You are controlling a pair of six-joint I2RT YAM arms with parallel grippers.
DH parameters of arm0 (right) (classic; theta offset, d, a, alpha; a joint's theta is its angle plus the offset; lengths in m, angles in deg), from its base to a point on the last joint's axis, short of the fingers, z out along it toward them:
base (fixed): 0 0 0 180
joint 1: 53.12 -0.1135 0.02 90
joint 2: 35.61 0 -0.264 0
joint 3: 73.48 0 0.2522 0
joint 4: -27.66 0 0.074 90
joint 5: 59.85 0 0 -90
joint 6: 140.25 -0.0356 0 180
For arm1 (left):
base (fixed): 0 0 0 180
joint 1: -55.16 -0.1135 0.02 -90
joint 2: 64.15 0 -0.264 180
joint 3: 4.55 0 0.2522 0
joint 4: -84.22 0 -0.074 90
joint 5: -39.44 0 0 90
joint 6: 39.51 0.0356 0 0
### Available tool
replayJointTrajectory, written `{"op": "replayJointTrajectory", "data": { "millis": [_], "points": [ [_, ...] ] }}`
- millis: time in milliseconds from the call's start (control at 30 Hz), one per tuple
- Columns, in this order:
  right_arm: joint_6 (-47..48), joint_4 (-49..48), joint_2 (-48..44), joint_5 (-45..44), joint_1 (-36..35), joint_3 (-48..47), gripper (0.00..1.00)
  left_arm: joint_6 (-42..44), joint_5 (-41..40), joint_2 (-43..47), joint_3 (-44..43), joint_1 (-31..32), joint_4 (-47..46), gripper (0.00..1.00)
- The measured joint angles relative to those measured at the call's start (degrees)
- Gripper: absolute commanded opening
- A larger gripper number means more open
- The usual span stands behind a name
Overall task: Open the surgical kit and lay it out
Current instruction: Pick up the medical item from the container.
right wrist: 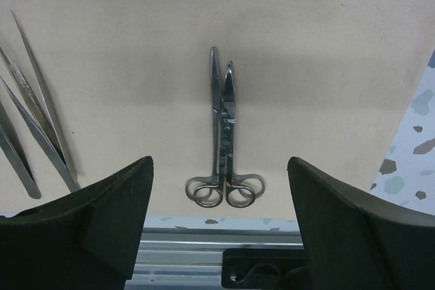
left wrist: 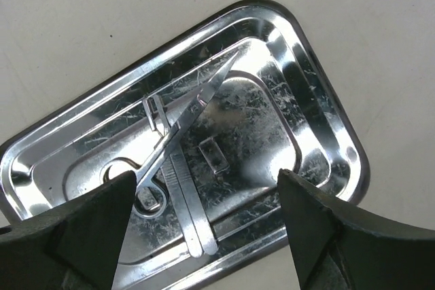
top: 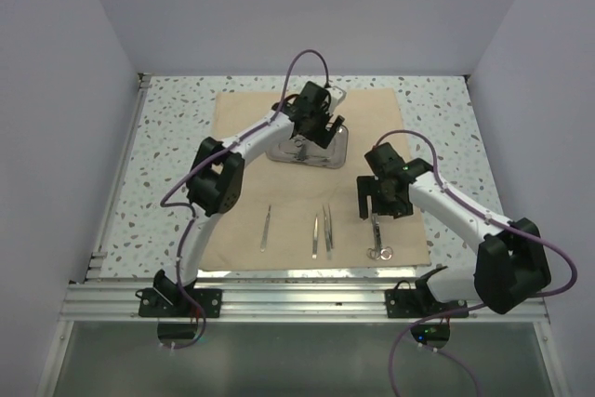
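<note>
The tan cloth wrap [top: 251,127] lies spread flat on the table. The shiny steel tray [top: 337,148] sits on its far middle; in the left wrist view the tray [left wrist: 319,100] holds ring-handled scissors [left wrist: 183,117] crossed over flat tweezers [left wrist: 187,202]. My left gripper [left wrist: 204,225] hangs open and empty above the tray [top: 311,116]. Two ring-handled instruments [right wrist: 223,134] lie side by side on the cloth. My right gripper [right wrist: 221,219] is open and empty above them [top: 383,197]. Three tweezers [top: 321,232] lie in a row near the cloth's front edge.
The speckled table [top: 167,165] shows round the cloth. A metal rail [top: 297,299] runs along the near edge, with both arm bases on it. White walls stand at the left, right and back. More tweezers [right wrist: 37,120] show at the left of the right wrist view.
</note>
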Motion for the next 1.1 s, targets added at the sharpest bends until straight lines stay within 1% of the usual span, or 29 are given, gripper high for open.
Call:
{"op": "replayJointTrajectory", "data": {
  "millis": [200,433,533,567,600,667,700,800,867,900,933,967,1000,1100],
  "points": [
    [-0.2,2.8,0.1,-0.2,0.0,-0.9,0.83,2.3,-1.5,-5.1,-3.3,-0.3,-1.2,0.88],
    [-0.2,3.6,3.4,-0.2,0.0,-3.1,0.82,2.4,-1.3,-9.0,-6.8,-2.1,-1.8,0.87],
    [-0.3,4.0,4.4,-0.2,0.0,-3.7,0.82,2.2,-0.9,-9.9,-8.0,-3.4,-2.4,0.81],
    [-0.3,4.1,4.7,-0.2,0.0,-4.0,0.82,2.1,-0.7,-10.2,-8.4,-3.8,-2.4,0.77],
    [-0.3,4.2,4.8,-0.3,0.0,-4.3,0.82,1.9,-0.5,-10.5,-8.8,-4.2,-2.5,0.72],
    [-0.3,4.3,5.2,-0.3,0.0,-4.9,0.82,1.7,0.0,-10.8,-9.0,-4.7,-2.7,0.68],
    [-0.3,4.3,5.4,-0.3,0.0,-5.1,0.81,1.7,0.2,-10.8,-9.0,-4.9,-2.8,0.63],
    [-0.3,4.3,6.3,-0.4,0.0,-5.6,0.81,1.7,1.1,-10.8,-9.0,-5.2,-2.7,0.55],
    [-0.3,4.3,7.1,-0.4,0.0,-5.9,0.81,1.8,2.1,-10.8,-8.6,-5.3,-2.9,0.52],
    [-0.3,4.2,7.6,-0.4,0.0,-6.1,0.81,1.8,2.8,-10.8,-8.4,-5.3,-3.1,0.46],
    [-0.3,4.3,8.0,-0.4,0.0,-6.2,0.81,1.7,3.3,-10.8,-8.2,-5.3,-3.3,0.43],
    [-0.3,4.2,8.5,-0.4,0.0,-6.3,0.8,1.7,4.0,-10.8,-8.0,-5.3,-3.8,0.38],
    [-0.3,4.3,8.9,-0.4,0.0,-6.4,0.8,1.7,4.6,-10.8,-7.8,-5.3,-4.2,0.25],
    [-0.3,4.2,9.4,-0.4,0.0,-6.5,0.8,1.9,6.0,-10.6,-7.1,-5.2,-5.1,0.05]
  ]
}}
